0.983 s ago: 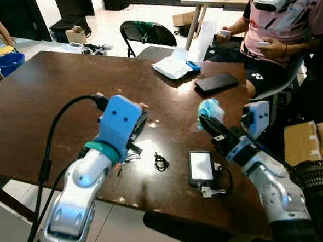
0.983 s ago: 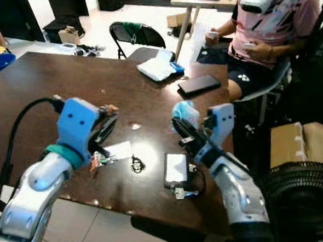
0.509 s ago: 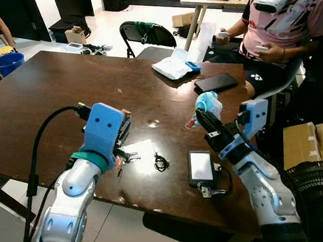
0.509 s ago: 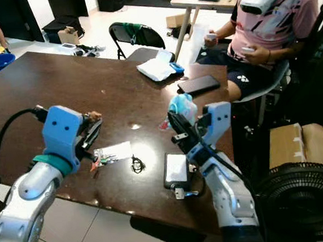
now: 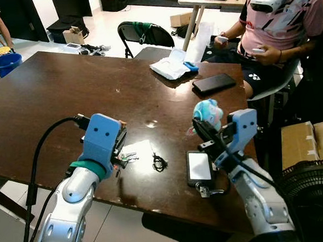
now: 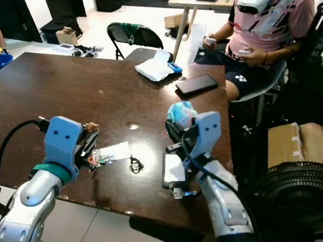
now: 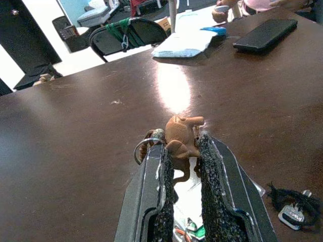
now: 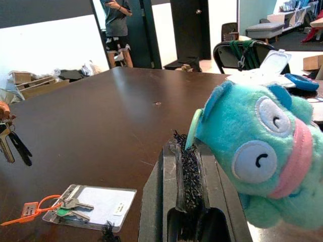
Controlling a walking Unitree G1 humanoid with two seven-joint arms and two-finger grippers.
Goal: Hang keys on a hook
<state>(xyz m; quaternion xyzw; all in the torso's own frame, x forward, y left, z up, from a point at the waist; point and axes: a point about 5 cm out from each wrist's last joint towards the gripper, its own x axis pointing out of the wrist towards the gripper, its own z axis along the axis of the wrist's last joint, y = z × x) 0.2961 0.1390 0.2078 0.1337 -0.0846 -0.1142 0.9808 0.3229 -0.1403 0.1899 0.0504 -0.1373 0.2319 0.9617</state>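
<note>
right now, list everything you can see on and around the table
table: 1, dark brown wood, centre
keys: 1 bunch, orange tag, near edge beside card
card: 1, clear sleeve, under keys
black cord: 1, near edge
phones: 2, dark, right side; one near edge
tissue pack: 1, white, far edge
folding chair: 1, black, behind table
bucket: 1, blue, floor
fan: 1, black
seated person: 1, pink shirt
left end effector: shut on brown charm keyring
right end effector: shut on teal plush

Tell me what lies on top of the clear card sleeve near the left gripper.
A small bunch of keys rests on the clear card sleeve, its orange tag trailing onto the table. The white card shows through; whatever is beneath the sleeve is hidden.
</note>
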